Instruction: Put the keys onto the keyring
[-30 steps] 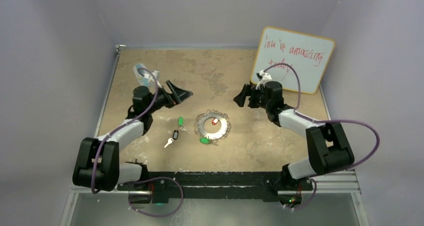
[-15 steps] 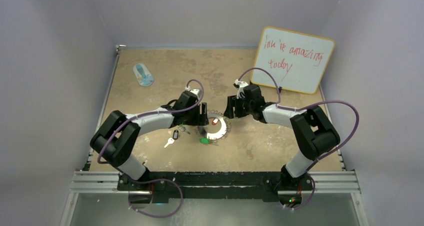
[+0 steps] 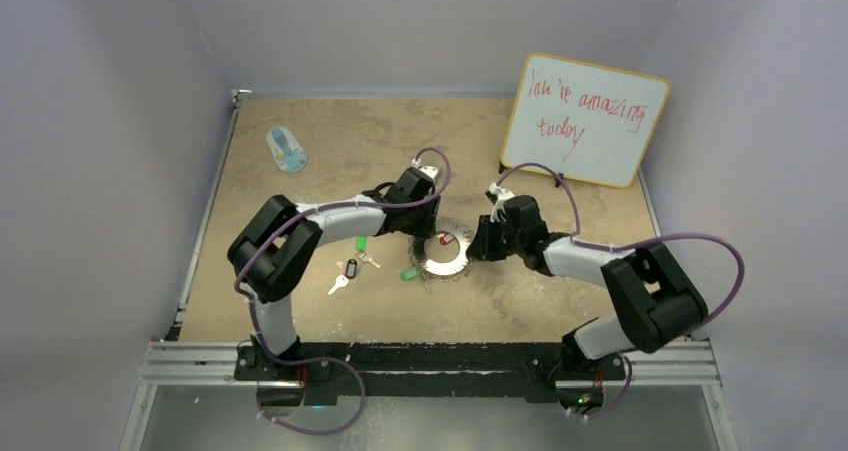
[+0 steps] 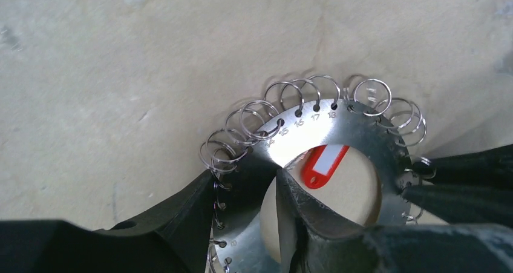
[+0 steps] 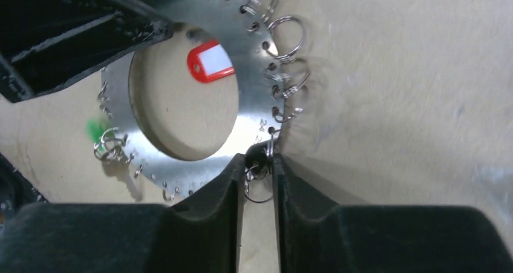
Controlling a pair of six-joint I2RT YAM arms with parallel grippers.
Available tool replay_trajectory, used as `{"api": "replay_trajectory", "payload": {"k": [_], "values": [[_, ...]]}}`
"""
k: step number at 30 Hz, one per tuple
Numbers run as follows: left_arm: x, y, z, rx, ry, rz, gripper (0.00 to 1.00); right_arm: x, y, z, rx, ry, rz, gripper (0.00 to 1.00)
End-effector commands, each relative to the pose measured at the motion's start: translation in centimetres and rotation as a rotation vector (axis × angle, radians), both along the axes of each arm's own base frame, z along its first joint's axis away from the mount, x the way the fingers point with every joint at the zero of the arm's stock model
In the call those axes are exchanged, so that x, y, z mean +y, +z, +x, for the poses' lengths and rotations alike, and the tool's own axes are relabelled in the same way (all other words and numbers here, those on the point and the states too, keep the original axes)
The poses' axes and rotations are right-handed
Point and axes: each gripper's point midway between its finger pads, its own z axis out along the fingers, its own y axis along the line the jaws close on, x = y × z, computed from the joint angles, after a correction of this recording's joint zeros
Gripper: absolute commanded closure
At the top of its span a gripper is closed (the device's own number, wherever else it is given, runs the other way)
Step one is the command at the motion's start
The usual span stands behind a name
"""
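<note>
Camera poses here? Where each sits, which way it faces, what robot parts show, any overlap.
Top external: above and behind the bases, looking down at the table; shows the left arm, the right arm, the keyring.
Left wrist: on the left arm, facing down; the left gripper straddles the keyring's band.
Right wrist: on the right arm, facing down; the right gripper pinches its rim.
Shared: both wrist views show the red tag in the hole and the opposite gripper.

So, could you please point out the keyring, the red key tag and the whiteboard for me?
keyring (image 4: 363, 128): left wrist view, on the flat metal band near its top.
red key tag (image 4: 325, 163): left wrist view, on the tag's white label.
whiteboard (image 3: 585, 121): top external view, on its white face.
</note>
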Motion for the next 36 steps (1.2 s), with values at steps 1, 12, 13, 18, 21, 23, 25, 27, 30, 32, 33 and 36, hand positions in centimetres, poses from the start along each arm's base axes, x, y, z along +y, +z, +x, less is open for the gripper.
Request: {"api": "replay_trajectory", "payload": {"k": [1,12,13,18,21,23,25,27,30,32,33,36], "values": [[-1.8,1.0,1.6,-0.074,-0.034,0.019,0.64,-0.5,0.9,-2.8,0.065,-0.039,0.037,0.66],[5.5,7.7,0.3,-0.335,0.21,-0.022,0.15,-1.6,6.8,0.0,-0.174,-0.103,0.034,0.27],[5.8,7.8,-0.4,-0.33,0.217,-0.045,0.11,-1.5,6.7,0.3,-0.176,-0.095,0.025,0.27],[5.7,6.6,-3.8,-0.25,0.199,-0.181,0.06,-1.7,4.8,2.2,-0.153,-0.094,-0.073,0.26],[5.7,5.6,-5.4,-0.205,0.211,-0.256,0.08,-1.9,3.4,3.1,-0.126,-0.095,-0.12,0.26],[5.5,4.9,-5.9,-0.183,0.215,-0.289,0.12,-1.8,2.4,3.0,-0.093,-0.088,-0.125,0.27],[5.1,4.3,-6.1,-0.165,0.206,-0.306,0.22,-1.7,1.5,2.8,-0.06,-0.081,-0.125,0.28],[4.3,4.1,-6.0,-0.161,0.181,-0.322,0.3,-1.6,0.9,2.4,-0.043,-0.071,-0.12,0.31],[3.2,3.2,-5.5,-0.149,0.148,-0.317,0.4,-1.4,0.6,1.9,-0.046,-0.06,-0.098,0.41],[2.3,3.2,-4.8,-0.151,0.123,-0.319,0.45,-1.0,0.5,1.2,-0.029,-0.044,-0.066,0.51],[1.8,3.1,-4.4,-0.154,0.111,-0.317,0.47,-0.7,0.4,0.6,-0.015,-0.032,-0.045,0.54],[0.7,3.2,-3.1,-0.175,0.083,-0.301,0.53,-0.2,-0.1,-1.1,0.027,-0.005,0.008,0.66]]}}
